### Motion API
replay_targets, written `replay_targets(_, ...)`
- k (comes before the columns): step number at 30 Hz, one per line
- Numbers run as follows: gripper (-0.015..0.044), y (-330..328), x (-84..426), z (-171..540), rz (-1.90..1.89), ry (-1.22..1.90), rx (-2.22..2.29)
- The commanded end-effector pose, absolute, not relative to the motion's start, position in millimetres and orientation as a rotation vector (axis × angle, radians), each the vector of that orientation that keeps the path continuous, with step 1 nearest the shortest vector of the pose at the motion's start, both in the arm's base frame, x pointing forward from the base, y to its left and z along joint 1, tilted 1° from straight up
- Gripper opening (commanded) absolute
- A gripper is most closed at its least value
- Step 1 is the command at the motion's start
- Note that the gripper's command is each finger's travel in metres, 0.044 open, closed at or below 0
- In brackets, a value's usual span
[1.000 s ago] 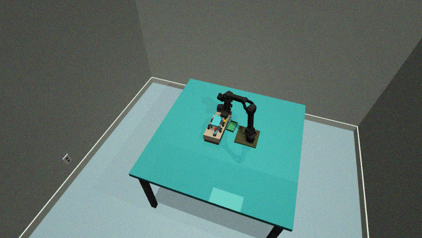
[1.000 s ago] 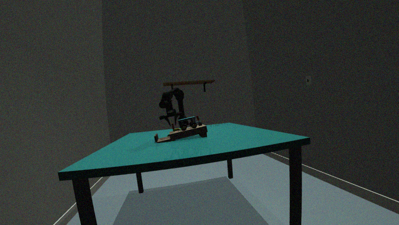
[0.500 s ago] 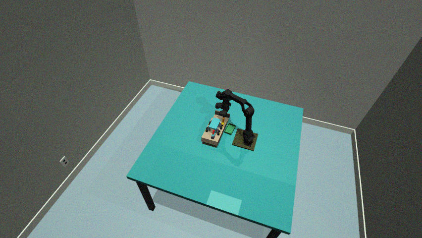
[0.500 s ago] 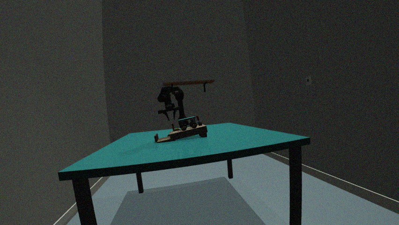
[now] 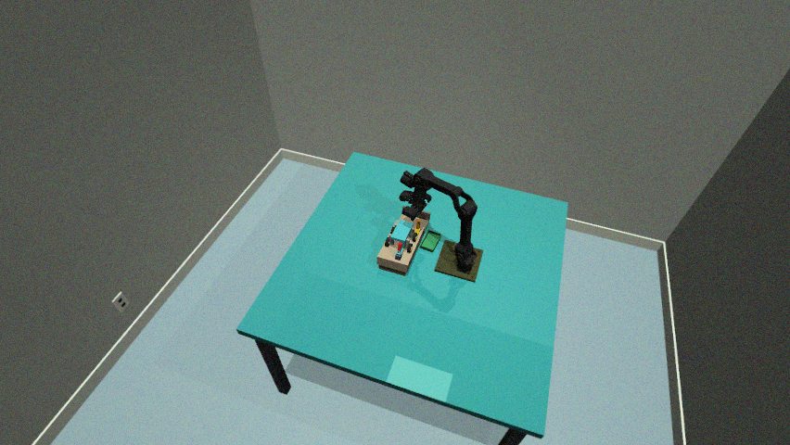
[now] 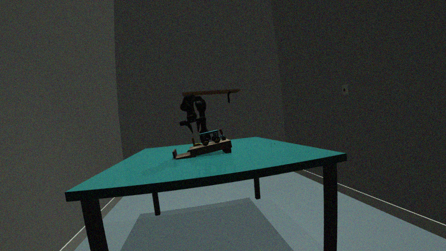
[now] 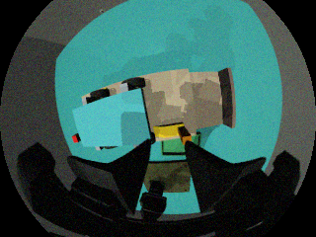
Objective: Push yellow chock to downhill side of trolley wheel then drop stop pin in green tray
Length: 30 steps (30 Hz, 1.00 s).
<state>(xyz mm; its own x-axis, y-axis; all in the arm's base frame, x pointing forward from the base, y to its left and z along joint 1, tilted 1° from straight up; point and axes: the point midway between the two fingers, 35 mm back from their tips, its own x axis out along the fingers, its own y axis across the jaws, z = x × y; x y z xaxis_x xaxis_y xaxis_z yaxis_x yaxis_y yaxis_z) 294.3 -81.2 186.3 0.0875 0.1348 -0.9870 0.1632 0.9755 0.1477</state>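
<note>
— What is shown of the gripper (image 7: 170, 143)?
— Its two dark fingers are held apart at the bottom, and nothing is gripped between them.
— And the chock (image 7: 169, 130)?
— Its yellow part is seen on the near edge of the ramp (image 7: 165, 96), with the orange-ended handle (image 7: 186, 135) tilted toward the right fingertip in the picture.
— Where is the trolley (image 7: 106, 120) placed?
— Its light-blue top is seen at left; a red spot (image 7: 75, 138) is shown beyond its far-left edge.
— The tray (image 7: 174, 146)?
— Its green floor is partly hidden behind the chock.
</note>
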Motion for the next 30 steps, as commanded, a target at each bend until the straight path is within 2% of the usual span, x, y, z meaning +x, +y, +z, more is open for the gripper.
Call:
replay_targets(1,0.0190,-66,301,191,-0.099,1.478,0.362)
replay_targets(30,0.0190,64,303,218,-0.846,1.473,1.276)
